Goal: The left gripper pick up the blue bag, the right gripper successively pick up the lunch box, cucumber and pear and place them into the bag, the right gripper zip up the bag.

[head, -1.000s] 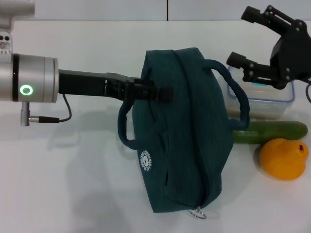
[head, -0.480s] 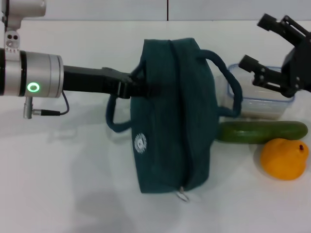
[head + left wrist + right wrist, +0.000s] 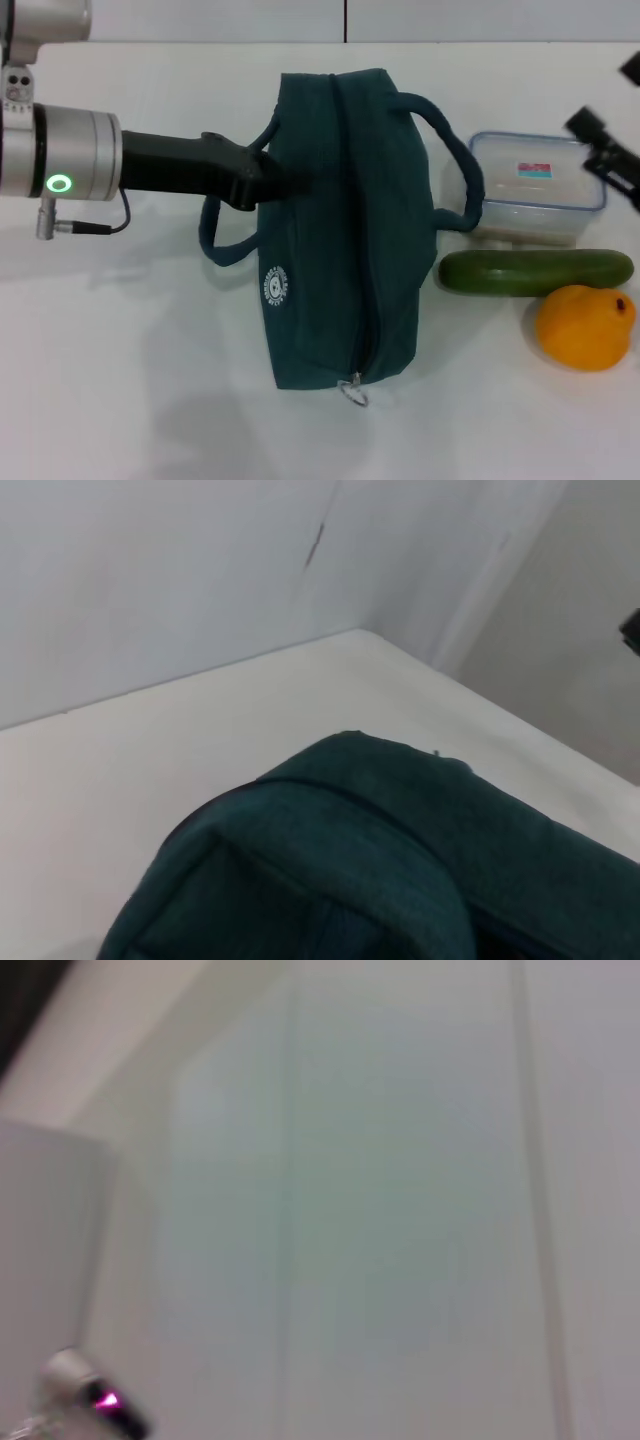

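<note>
left gripper [image 3: 268, 180] fingers against blue bag [image 3: 345, 230], handle side

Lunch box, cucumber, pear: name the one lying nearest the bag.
The cucumber. Its blunt end lies beside the blue bag, right under a loop handle. The lunch box sits behind that handle; the pear is farthest.

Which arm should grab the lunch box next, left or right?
Right, likely. The right claw sits at the table's right edge, right next to the lunch box. The left claw is busy at the blue bag, which lies between it and the box.
</note>
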Tool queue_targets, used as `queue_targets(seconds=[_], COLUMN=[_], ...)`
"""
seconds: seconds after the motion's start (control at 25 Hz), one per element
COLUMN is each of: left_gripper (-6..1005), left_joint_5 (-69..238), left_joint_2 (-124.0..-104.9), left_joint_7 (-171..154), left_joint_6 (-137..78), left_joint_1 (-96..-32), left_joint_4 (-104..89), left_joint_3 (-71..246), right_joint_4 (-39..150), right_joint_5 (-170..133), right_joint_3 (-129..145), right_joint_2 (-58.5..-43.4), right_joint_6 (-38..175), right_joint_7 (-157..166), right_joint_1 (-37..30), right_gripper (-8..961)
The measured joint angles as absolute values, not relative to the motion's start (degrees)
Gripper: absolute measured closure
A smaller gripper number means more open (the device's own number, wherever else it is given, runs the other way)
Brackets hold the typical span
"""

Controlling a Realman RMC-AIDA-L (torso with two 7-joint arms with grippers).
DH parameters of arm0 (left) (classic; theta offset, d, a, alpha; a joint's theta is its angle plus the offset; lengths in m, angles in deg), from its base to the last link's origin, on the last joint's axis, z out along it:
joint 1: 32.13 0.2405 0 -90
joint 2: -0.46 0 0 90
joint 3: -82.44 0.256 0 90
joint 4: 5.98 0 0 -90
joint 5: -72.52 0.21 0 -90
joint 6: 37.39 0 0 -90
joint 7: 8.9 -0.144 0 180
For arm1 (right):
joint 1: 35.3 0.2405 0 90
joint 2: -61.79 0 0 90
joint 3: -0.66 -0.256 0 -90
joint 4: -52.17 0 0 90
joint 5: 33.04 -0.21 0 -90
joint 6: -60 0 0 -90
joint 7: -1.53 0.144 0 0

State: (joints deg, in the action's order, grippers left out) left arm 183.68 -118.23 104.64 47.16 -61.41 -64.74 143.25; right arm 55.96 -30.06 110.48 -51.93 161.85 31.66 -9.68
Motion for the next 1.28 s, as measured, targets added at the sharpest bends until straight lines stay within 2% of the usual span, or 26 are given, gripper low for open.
queue_targets(seconds=[0.12,0.24,0.36,0.84,1.28], left_gripper=[800,837,962,960,959], left_joint_5=[183.66,183.50,183.45,183.50,183.63], left_joint_2=[-117.54,-117.22,-117.28,-117.92,-118.38], left_joint_7=[103.95,102.73,101.01,97.56,97.33], left_joint_6=[48.63,50.07,50.88,51.51,52.79], left_joint_1=[-61.69,-61.99,-62.12,-62.19,-61.77], left_joint_4=[-64.80,-64.65,-64.52,-64.43,-64.42], left_joint_3=[143.25,143.20,143.26,143.84,143.87], right_joint_4=[56.03,56.04,55.80,54.27,54.70], right_joint_5=[-30.07,-30.06,-30.05,-35.99,-36.73], right_joint_3=[105.64,103.96,103.86,102.31,103.19], right_joint_2=[-53.06,-53.49,-53.91,-54.21,-54.37], right_joint_6=[161.95,161.67,161.33,150.74,139.95], right_joint_7=[33.13,36.56,41.24,63.52,71.72], right_joint_1=[-12.51,-14.06,-15.21,-19.22,-18.34], right_gripper=[82,82,82,83,89])
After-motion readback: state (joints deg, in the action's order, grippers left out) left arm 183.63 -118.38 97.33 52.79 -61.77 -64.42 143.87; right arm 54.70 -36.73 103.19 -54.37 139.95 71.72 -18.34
